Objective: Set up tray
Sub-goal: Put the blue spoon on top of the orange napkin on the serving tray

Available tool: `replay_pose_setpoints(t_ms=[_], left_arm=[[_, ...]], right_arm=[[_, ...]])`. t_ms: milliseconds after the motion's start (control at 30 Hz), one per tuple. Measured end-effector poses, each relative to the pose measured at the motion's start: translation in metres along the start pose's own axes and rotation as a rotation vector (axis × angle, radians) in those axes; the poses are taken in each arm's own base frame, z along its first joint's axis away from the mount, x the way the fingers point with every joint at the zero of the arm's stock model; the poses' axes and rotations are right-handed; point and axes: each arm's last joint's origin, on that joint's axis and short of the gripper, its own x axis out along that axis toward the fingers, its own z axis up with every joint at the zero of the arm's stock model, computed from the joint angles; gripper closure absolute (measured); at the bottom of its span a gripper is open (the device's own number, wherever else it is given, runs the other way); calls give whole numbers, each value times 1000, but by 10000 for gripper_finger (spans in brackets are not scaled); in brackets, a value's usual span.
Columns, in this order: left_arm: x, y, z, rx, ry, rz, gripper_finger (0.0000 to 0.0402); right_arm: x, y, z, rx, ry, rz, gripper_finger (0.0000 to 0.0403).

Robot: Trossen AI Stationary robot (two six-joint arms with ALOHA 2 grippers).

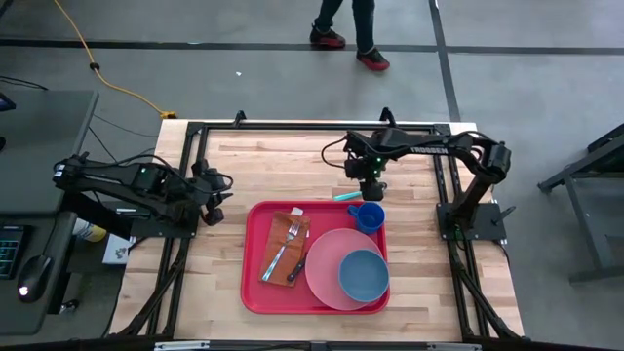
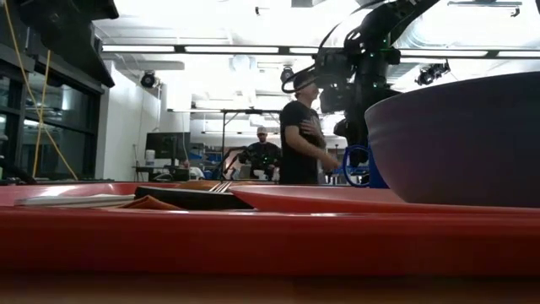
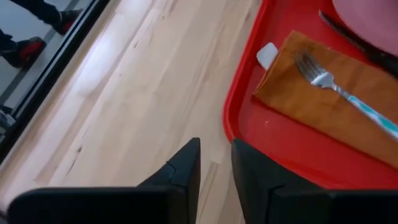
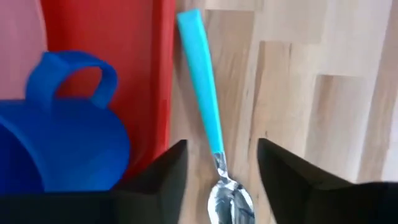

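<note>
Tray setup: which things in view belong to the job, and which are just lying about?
Job:
tray
plate
bowl
mug
napkin
fork
spoon, on the table beside the tray, below the open right gripper fingers

Lying about:
yellow cable
left gripper, parked beside the tray

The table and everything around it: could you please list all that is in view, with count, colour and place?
Tray: one, red, middle of the wooden table.
Plate: one, pink, on the tray.
Bowl: one, blue, on the plate.
Mug: one, blue, tray's far right corner.
Napkin: one, brown, on the tray, left of the plate.
Fork: one, metal with teal handle, on the napkin.
Knife: one, dark, between napkin and plate.
Spoon: one, teal handle, on the table just beyond the tray.
Person: one, dark clothes, red shoes, on the floor beyond the table.
Left gripper: nearly closed, at the tray's left.
Right gripper: open, over the spoon.
</note>
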Motion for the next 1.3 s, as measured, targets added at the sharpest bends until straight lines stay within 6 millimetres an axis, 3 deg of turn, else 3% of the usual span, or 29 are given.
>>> replay_pose_setpoints(t_ms=[133,233,667,1300], left_arm=[[0,1,-2,10,16,7,278],[0,1,-2,11,18,9,278],[0,1,-2,11,18,10,277],[0,1,-2,9,14,21,277]], right_arm=[[13,1,-11,1,50,-28,180],[25,2,-23,1,103,-71,167],[42,4,-33,4,60,-68,171],[43,0,-23,-24,-44,-108,185]])
